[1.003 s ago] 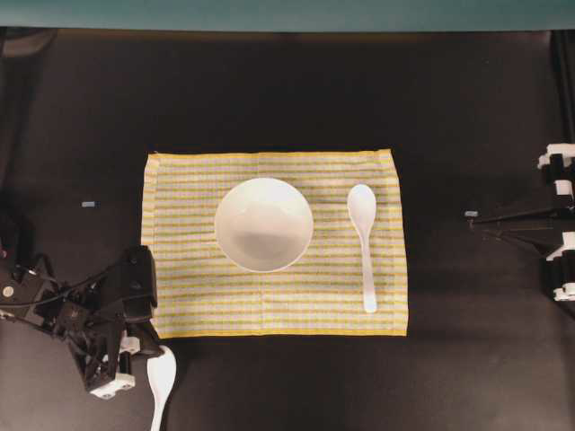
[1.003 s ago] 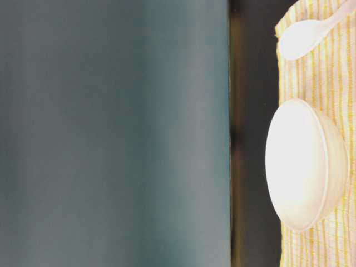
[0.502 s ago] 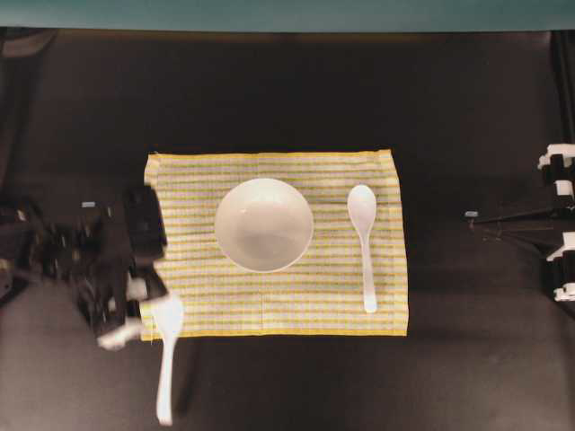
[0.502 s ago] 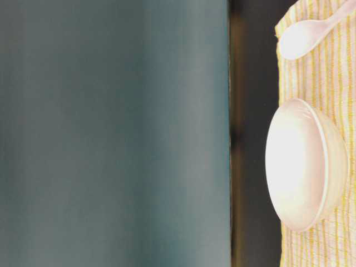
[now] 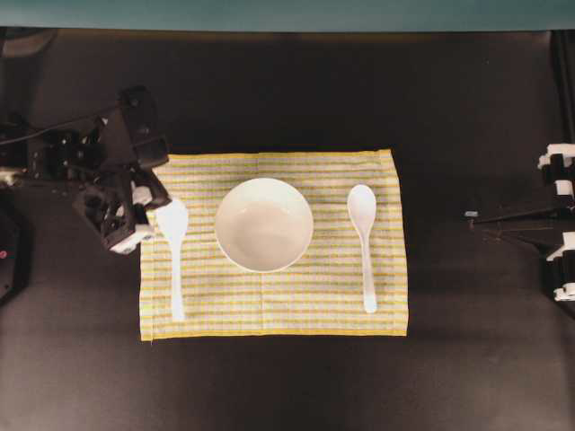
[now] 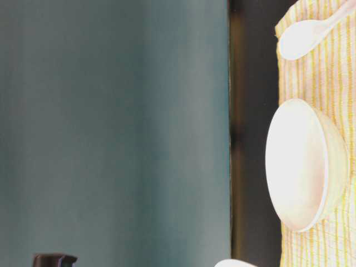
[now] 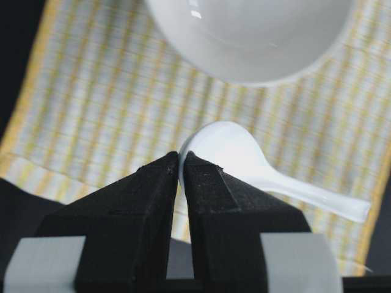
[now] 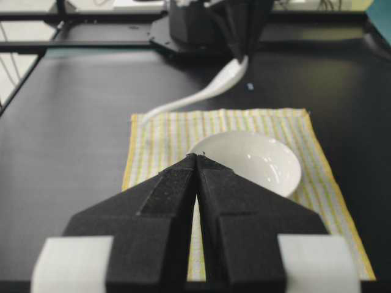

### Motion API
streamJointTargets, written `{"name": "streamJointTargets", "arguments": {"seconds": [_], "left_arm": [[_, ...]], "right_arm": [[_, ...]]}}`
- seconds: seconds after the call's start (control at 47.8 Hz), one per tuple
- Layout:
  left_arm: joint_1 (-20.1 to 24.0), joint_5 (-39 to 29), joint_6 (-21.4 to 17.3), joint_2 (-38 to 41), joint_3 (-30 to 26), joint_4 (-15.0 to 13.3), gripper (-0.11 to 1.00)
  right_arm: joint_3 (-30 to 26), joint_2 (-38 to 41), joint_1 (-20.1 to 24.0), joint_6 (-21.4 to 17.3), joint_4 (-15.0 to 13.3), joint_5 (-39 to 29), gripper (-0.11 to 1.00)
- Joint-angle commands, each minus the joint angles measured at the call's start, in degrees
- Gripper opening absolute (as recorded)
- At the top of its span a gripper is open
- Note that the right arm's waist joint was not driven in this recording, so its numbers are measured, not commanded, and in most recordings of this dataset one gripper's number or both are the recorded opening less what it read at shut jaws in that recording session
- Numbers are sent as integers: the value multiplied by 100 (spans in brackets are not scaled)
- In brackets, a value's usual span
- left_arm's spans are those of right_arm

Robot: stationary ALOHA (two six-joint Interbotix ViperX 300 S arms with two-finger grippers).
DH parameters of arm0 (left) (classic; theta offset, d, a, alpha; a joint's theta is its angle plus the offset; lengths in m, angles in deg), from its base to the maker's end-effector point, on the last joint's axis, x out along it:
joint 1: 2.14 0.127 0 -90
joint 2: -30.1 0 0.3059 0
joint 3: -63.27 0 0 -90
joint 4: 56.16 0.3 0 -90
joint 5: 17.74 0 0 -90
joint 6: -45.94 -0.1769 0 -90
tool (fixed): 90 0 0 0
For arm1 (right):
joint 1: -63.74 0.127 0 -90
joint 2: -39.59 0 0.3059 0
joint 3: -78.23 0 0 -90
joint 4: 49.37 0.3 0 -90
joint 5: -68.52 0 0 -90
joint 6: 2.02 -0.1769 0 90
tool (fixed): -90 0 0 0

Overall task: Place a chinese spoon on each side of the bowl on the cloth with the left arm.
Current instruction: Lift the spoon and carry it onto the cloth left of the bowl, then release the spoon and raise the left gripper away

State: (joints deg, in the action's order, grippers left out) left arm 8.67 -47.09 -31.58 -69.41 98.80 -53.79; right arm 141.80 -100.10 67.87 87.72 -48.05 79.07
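- The held spoon sits left of centre in the overhead picture, over the cloth's left strip, its scoop toward the top of the frame and its handle running down toward the cloth's lower edge.
- From the right wrist camera this spoon hangs tilted, scoop high and handle tip low near the cloth's far corner, so it is clear of the fabric along most of its length.
- The left gripper pinches the scoop's rim; in the left wrist view its black fingers are nearly shut with the white edge between them.
- The bowl stands just right of that spoon, a narrow band of stripes between them.
- A second spoon lies flat right of the bowl, scoop up-frame, with open cloth on both its sides.
- The cloth spreads across the frame's middle; its left border sits just under the gripper.
- Bare dark table rings the cloth broadly on all sides.
- The right gripper waits at the far right, well apart, its jaws closed on nothing.
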Motion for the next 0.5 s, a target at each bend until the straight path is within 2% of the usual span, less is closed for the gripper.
{"name": "streamJointTargets", "arguments": {"seconds": [0.0, 0.314, 0.481], "left_arm": [[141, 114, -70, 158, -88, 18, 5], [457, 193, -316, 738, -44, 18, 6], [694, 817, -325, 835, 272, 18, 5]], "right_arm": [[-26, 26, 0, -18, 18, 26, 0], [18, 26, 0, -18, 18, 44, 0], [70, 26, 0, -18, 18, 44, 0]]}}
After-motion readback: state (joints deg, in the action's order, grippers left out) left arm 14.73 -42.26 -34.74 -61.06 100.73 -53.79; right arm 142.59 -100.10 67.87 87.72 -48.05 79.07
